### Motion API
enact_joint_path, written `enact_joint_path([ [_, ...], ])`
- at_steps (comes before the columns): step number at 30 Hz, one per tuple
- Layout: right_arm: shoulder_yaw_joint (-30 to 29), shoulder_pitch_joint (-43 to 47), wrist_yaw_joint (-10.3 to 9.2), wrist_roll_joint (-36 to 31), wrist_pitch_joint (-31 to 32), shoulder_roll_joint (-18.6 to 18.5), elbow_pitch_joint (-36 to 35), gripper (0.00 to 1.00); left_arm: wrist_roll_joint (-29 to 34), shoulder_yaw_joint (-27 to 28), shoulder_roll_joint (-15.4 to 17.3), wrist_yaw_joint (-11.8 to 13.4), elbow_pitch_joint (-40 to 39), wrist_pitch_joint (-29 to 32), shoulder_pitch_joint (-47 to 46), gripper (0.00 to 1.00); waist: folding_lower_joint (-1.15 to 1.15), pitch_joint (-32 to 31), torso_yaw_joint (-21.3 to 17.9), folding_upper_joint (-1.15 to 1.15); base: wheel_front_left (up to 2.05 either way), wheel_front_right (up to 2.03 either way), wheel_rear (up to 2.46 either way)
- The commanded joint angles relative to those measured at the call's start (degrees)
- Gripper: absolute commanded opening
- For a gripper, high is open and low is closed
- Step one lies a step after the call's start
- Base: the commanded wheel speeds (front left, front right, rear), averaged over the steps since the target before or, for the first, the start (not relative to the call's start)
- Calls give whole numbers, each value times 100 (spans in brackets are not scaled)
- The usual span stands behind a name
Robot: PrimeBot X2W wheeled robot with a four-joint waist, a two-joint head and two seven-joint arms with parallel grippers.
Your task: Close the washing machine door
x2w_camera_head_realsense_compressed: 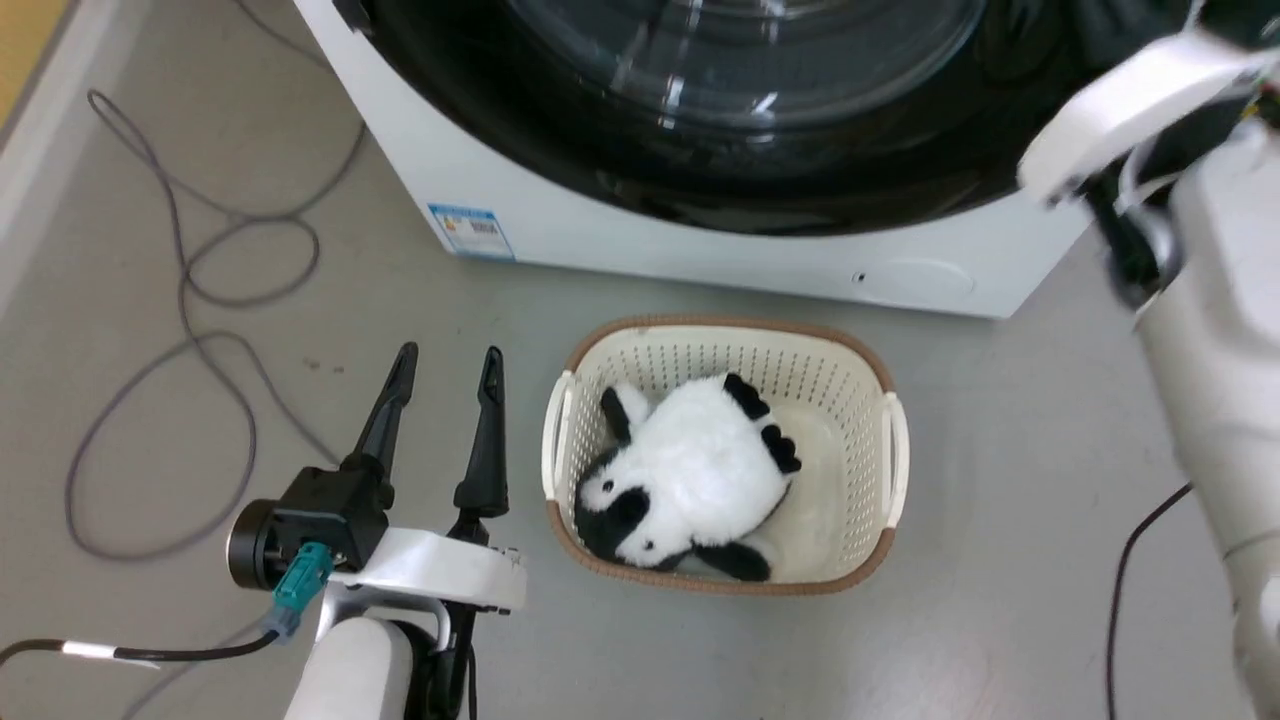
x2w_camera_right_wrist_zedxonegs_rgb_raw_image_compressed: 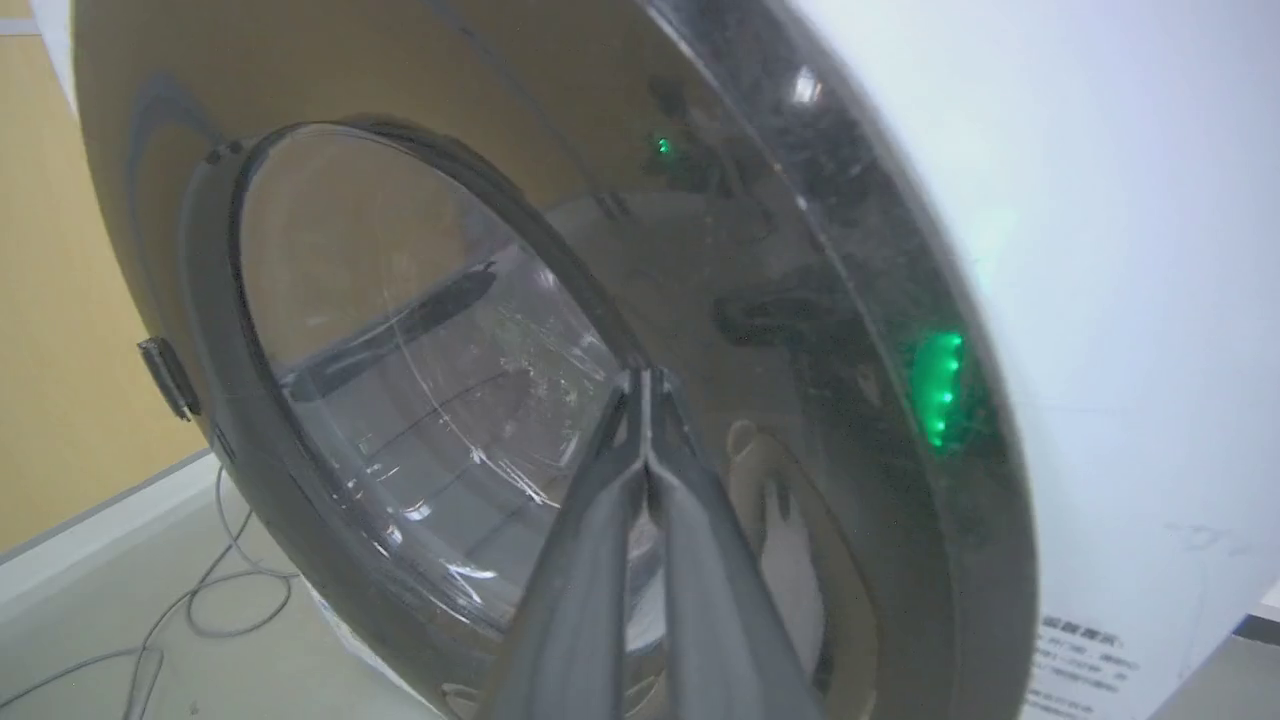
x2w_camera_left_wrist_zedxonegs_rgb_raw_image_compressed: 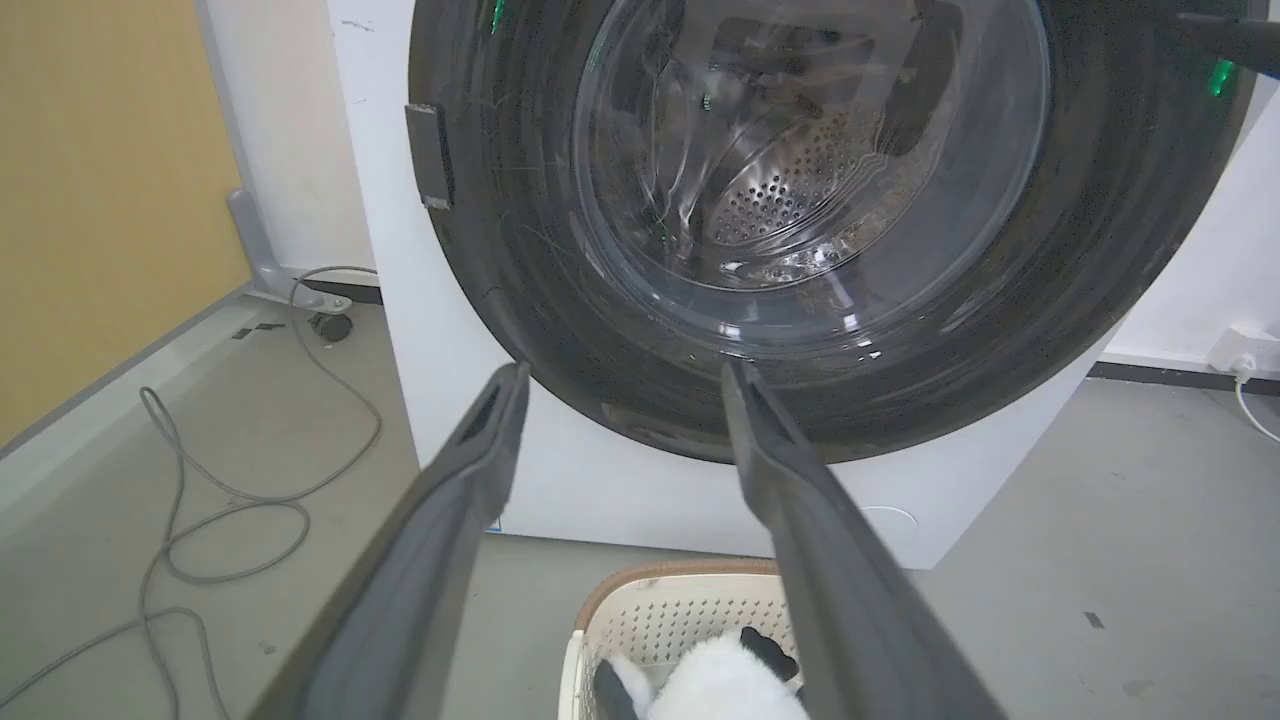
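Small blue label on washing machine was unreadable, washing machine door sat flush, glass faced me, my left gripper spread, empty, my right gripper pressed together by its rim.

The washing machine is white, the washing machine door glossy black; the perforated cream basket has a brown rim.

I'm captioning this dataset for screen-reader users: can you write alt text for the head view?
A white washing machine spans the top, its black-rimmed glass door facing the camera. Below, on the grey floor, a cream basket holds a panda plush toy; the left gripper, open, sits left of it.
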Motion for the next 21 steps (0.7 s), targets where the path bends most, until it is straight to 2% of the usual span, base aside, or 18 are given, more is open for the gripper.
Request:
enact_joint_path([
  [1,50,179,-5,30,-25,29,-58,0,-16,22,1,1,15,-31,60,100,-1,-138,-45,0,0,0,0],
  [6,443,1044,-5,160,-26,26,-570,0,27,92,1,-57,140,-31,226,100,-1,-586,-176,0,0,0,0],
  [8,506,1431,-5,222,-26,1,-822,55,43,123,1,-74,177,-31,288,100,-1,-737,-229,0,0,0,0],
  [9,533,1610,-5,238,-26,-22,-947,95,50,142,1,-74,187,-31,318,100,-1,-789,-264,0,0,0,0],
  [10,542,1797,-5,245,-26,-42,-1090,100,60,161,1,-77,199,-31,345,100,-1,-852,-297,0,0,0,0],
  [16,311,2908,-5,155,-26,-121,-1919,100,124,308,29,-105,235,-31,502,100,-1,-1083,-536,0,0,0,0],
  [21,-263,4012,-5,-112,82,-34,-2810,100,151,507,114,-103,269,-31,568,100,-1,-1237,-792,0,0,0,0],
])
